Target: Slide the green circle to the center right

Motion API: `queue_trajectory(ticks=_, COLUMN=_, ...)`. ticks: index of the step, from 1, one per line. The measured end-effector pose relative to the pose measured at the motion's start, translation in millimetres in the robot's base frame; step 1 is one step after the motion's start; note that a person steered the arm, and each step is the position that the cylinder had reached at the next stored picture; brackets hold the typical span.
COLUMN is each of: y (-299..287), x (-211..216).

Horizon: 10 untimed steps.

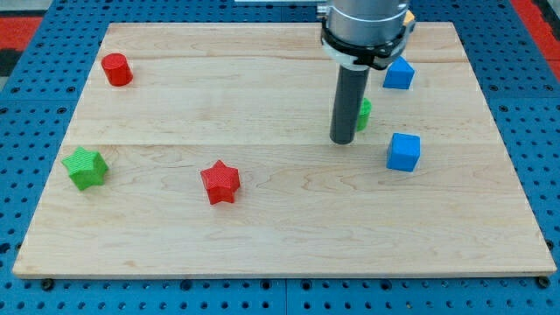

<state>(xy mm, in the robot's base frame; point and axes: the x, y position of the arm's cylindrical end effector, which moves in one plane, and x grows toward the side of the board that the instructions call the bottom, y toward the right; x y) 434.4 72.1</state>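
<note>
The green circle lies right of the board's middle, mostly hidden behind my dark rod; only a sliver of it shows on the rod's right side. My tip rests on the wooden board, touching or nearly touching the green circle's left side. A blue cube sits just right of and below the green circle. Another blue block sits above it, near the view's top right.
A red cylinder stands at the top left. A green star lies at the left edge. A red star lies left of centre, toward the bottom. A blue pegboard surrounds the board.
</note>
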Motion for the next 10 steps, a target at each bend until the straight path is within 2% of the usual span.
queue_trajectory(ticks=1, y=0, x=-22)
queue_trajectory(ticks=2, y=25, x=-38)
queue_trajectory(ticks=3, y=48, x=-38)
queue_trajectory(ticks=4, y=23, x=-37)
queue_trajectory(ticks=6, y=17, x=-61)
queue_trajectory(ticks=7, y=23, x=-64)
queue_trajectory(ticks=9, y=116, x=-63)
queue_trajectory(ticks=10, y=81, x=-41)
